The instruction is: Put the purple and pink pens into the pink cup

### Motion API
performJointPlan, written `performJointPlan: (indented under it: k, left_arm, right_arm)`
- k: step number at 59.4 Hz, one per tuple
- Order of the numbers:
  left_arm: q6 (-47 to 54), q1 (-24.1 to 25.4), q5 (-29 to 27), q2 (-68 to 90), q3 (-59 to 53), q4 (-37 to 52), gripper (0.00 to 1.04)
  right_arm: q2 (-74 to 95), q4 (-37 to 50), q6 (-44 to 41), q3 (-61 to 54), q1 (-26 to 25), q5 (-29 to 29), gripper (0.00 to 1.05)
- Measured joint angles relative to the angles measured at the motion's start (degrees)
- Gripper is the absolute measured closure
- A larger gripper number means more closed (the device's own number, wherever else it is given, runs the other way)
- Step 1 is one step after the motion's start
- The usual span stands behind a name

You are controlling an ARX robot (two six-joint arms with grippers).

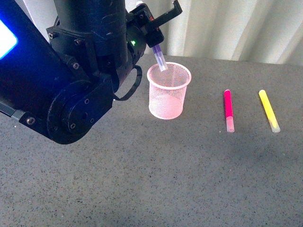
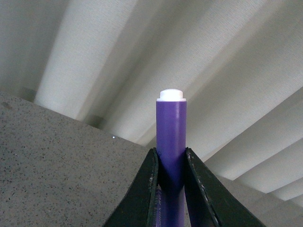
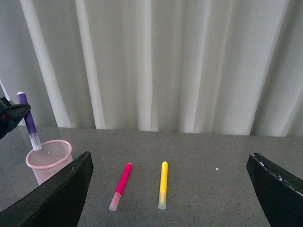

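We see the purple pen (image 1: 159,59), dark with a pale translucent cap, gripped by the left gripper (image 1: 155,43). It tilts cap-down, and its tip reaches the open mouth of the pink cup (image 1: 166,101). The cup is a small round wire-mesh holder, slightly tapered, standing upright on the grey table (image 1: 142,179). The magenta pink pen (image 1: 228,109) lies flat on the table well to the cup's right, its pale cap toward us.
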Motion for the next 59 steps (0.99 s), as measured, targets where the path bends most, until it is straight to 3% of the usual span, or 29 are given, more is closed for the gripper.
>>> performJointPlan:
  k: [18,38,41,47,59]
  left_arm:
    - [-0.55,-0.02,0.15,1.11,-0.55,0.87,0.92]
    - [-0.52,-0.04,0.76,1.11,-0.55,0.59,0.35]
    - [-0.74,0.26,0.83,0.98,-0.59,-0.09,0.22]
    - [-1.27,1.22,3.72,-1.03,-1.92,-3.02,0.05]
    - [-0.9,6.6,15.5,-12.02,-6.1,-11.89,0.07]
  right_arm:
    - [0.0,-0.02,0.02,0.0,0.0,0.0,0.07]
    - [0.0,-0.02,0.0,0.0,0.0,0.0,0.07]
    - [0.0,-0.02,0.0,0.0,0.0,0.0,0.07]
    - [0.0,0.0,0.0,0.0,0.0,0.0,0.07]
    - [0.0,-0.02,0.0,0.0,0.0,0.0,0.07]
